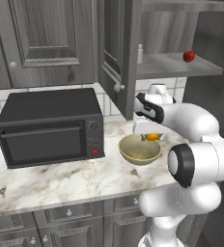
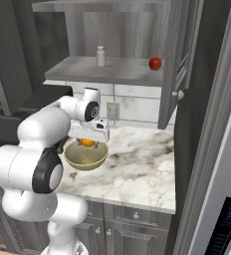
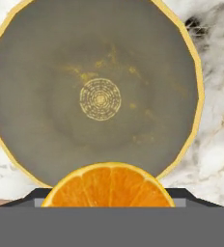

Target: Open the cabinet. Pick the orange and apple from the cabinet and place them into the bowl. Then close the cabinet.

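The orange (image 3: 109, 185) is held in the end effector (image 2: 89, 141), seen between the jaws just above the bowl (image 1: 140, 149); the jaws are closed on the fruit at its sides. The bowl stands on the marble desk (image 1: 61, 181), right of the black microwave (image 1: 49, 126). In the hand view the bowl's rim lies below the orange, so the drop is not lined up yet.

The cabinet (image 2: 174, 60) is open, both doors swung out. The apple (image 2: 155, 63) is seen on the shelf (image 2: 107, 72), toward the right-hand door, well apart from a small pale bottle (image 2: 101, 56).

Handling, judged: the orange is likely light, firm and round, so rolling is expected once released; a low release inside the rim is advised. The apple is probably similar, smooth and a bit slippery; it should be taken across its widest part, from the front. The bowl looks stiff and may slide if knocked.
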Robot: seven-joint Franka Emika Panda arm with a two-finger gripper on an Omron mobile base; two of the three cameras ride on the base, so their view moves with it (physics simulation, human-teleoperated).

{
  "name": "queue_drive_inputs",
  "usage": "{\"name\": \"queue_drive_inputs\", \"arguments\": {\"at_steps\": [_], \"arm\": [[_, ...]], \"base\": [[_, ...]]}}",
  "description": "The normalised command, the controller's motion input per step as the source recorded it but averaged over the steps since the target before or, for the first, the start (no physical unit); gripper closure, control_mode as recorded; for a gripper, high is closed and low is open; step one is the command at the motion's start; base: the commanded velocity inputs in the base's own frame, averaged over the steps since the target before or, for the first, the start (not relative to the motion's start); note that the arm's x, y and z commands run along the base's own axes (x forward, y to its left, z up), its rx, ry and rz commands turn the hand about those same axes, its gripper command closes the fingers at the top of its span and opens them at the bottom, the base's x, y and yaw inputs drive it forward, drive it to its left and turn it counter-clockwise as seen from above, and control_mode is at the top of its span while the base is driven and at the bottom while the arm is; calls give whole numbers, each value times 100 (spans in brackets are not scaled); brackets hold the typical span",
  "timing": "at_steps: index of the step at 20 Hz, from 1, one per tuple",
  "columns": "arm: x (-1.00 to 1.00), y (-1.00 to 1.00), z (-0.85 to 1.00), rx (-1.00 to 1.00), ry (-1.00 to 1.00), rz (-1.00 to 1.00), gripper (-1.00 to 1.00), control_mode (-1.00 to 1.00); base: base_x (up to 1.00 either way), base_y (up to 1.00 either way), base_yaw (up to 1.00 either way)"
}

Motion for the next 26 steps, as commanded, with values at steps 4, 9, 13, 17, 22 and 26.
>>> {"name": "queue_drive_inputs", "arguments": {"at_steps": [4, 9, 13, 17, 22, 26], "arm": [[4, 0, -25, 0, -16, 1, 100, -100], [16, 0, -27, 0, -22, 0, 100, -100], [29, 0, -26, 0, -20, 0, 100, -100], [41, 1, -21, 0, -9, 0, 100, -100], [42, 8, -16, 0, -3, 0, 100, -100], [40, 4, -19, 0, -2, 0, 100, -100]], "base": [[0, 0, 0], [0, 0, 0], [0, 0, 0], [0, 0, 0], [0, 0, 0], [0, 0, 0]]}}
